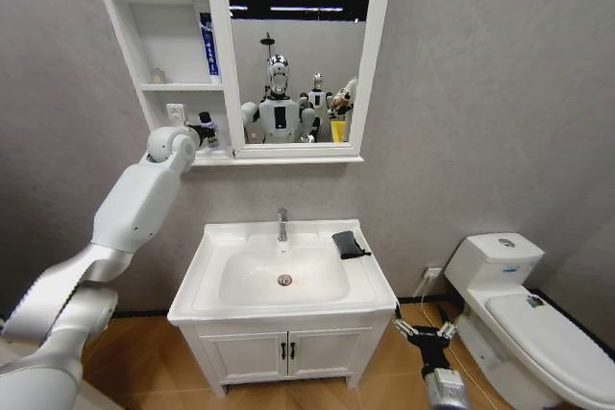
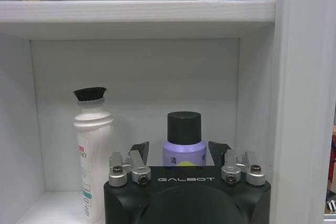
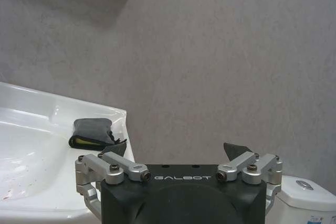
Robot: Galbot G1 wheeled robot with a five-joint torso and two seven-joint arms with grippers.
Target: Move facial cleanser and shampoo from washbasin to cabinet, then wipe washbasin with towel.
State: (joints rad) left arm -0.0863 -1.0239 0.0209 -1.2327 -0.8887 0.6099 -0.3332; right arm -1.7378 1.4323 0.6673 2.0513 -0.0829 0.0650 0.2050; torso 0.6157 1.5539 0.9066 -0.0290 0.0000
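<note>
Left gripper [image 2: 178, 153] fingers straddle purple bottle [image 2: 184, 148], contact unclear; base hidden.

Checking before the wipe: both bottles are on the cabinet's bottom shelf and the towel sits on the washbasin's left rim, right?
Not quite. The head view shows the towel on the washbasin's right rim, beside the tap. The bottles are indeed on the cabinet's bottom shelf.

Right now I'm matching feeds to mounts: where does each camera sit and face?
Head view: up top, facing down at the washbasin and cabinet; both arms show.
Left wrist view: faces the lowest cabinet shelf; left tool open around a purple bottle.
Right wrist view: low, right tool open.
Head and right wrist share the towel.
</note>
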